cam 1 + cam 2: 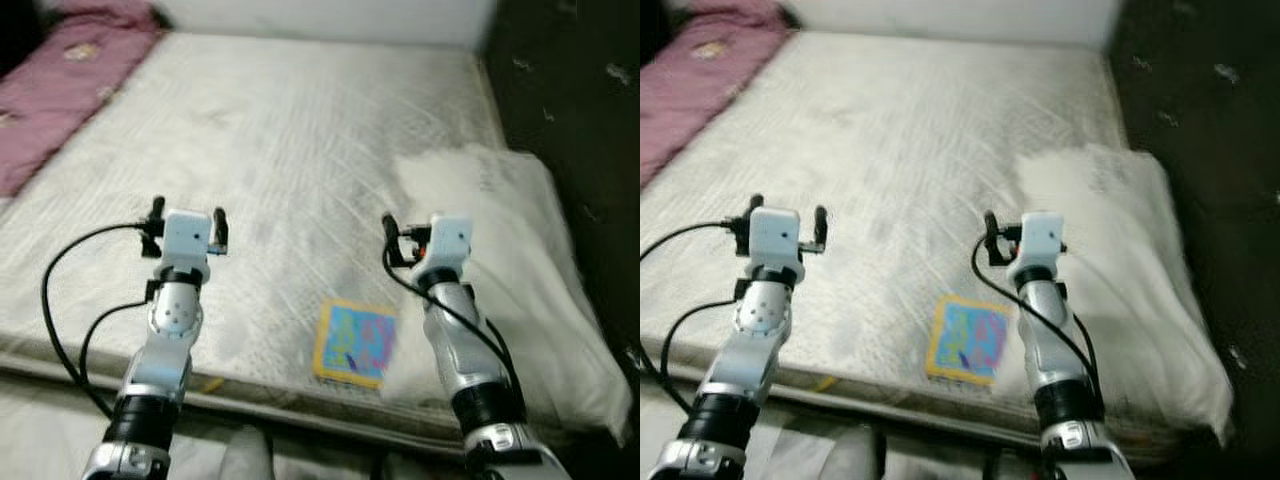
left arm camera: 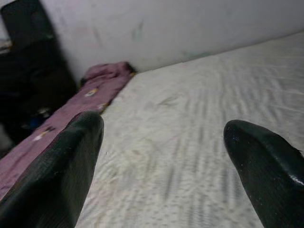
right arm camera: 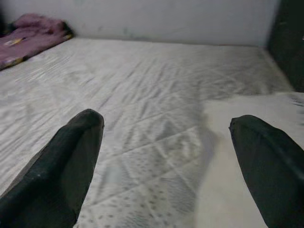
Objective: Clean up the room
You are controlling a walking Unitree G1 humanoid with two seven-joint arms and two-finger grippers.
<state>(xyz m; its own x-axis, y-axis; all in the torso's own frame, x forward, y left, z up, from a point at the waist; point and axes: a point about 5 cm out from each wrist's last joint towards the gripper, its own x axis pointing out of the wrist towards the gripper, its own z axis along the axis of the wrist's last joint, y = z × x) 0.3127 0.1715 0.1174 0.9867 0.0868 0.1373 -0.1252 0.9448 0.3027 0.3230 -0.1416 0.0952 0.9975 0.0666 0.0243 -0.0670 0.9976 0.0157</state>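
Hovering wide apart and empty above the bed [image 1: 300, 140], left pincer [image 1: 186, 224] and right pincer [image 1: 428, 238] seem poised to collect the book [image 1: 355, 343] lying near its edge.

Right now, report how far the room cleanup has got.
Nothing looks done yet. A colourful book lies near the mattress edge, the white pillow sits at the right side, and a pink blanket is bunched at the far left. Left hand and right hand hover open above the mattress, holding nothing. All three are left to tidy.
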